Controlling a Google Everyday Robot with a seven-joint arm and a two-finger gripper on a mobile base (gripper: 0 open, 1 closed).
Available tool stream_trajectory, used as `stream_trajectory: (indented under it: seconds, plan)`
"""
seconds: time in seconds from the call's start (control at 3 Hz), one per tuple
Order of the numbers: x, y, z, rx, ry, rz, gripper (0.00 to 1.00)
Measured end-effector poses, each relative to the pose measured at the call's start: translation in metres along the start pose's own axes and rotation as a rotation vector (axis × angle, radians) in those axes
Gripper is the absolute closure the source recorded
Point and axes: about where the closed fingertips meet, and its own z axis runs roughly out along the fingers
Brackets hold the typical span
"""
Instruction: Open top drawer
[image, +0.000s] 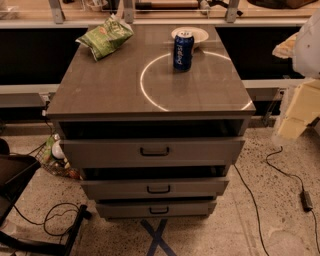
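The grey cabinet (100, 95) stands in the middle of the camera view with three drawers. The top drawer (100, 152) is the widest, with a small dark bar handle (154, 151) at its centre. Its front stands a little forward of the cabinet top, with a dark gap above it. The two narrower drawers below (115, 190) (120, 209) also stand slightly out. My gripper (292, 120) shows as pale cream parts at the right edge, to the right of the cabinet and apart from the drawer handle.
On the cabinet top lie a green chip bag (104, 36), a blue can (183, 50) and a white bowl (192, 33). A black chair base (30, 200) and a mesh bag (52, 160) sit at left. Cables (280, 170) and a blue tape cross (157, 239) lie on the floor.
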Motion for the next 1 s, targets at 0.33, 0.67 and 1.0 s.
stream_trajectory:
  seconds: [0.33,0.67,1.0]
  plan:
    - [0.0,0.0,0.0,0.0,0.0,0.0,0.0]
    - [-0.01,0.012,0.032,-0.021,0.025,-0.035,0.0]
    - [-0.046,0.039,0.103,-0.062,0.045,-0.121,0.0]
